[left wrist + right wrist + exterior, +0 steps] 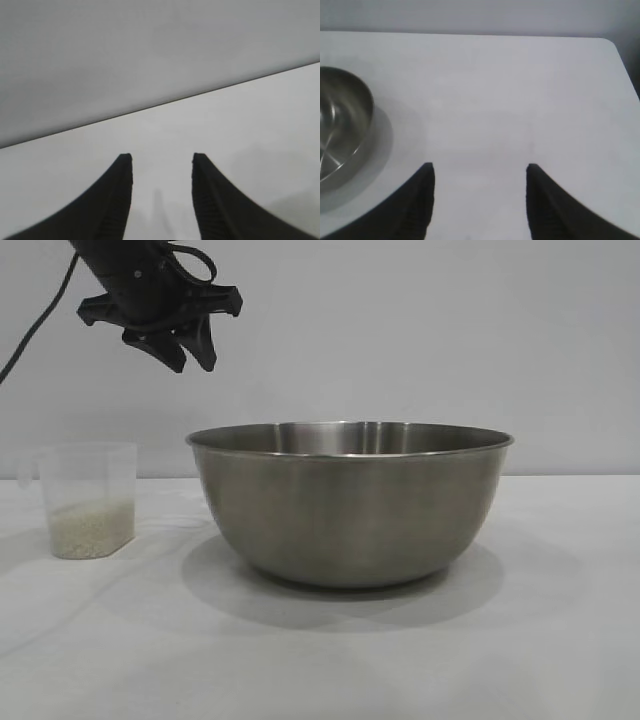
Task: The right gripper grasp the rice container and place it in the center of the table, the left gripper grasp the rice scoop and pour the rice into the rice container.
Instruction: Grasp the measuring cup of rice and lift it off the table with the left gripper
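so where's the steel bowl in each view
Exterior view: steel bowl stands mid-picture on the white table, right of the plastic cup.
Left wrist view: not in it.
Right wrist view: bowl cut by the left edge.
Shared landmark: the white table.

Rice container (342, 130) cut by right wrist view's edge; right arm outside exterior view.

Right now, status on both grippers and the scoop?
Left gripper open, empty, above rice scoop. Right gripper open, clear of rice container. Nothing in the way.
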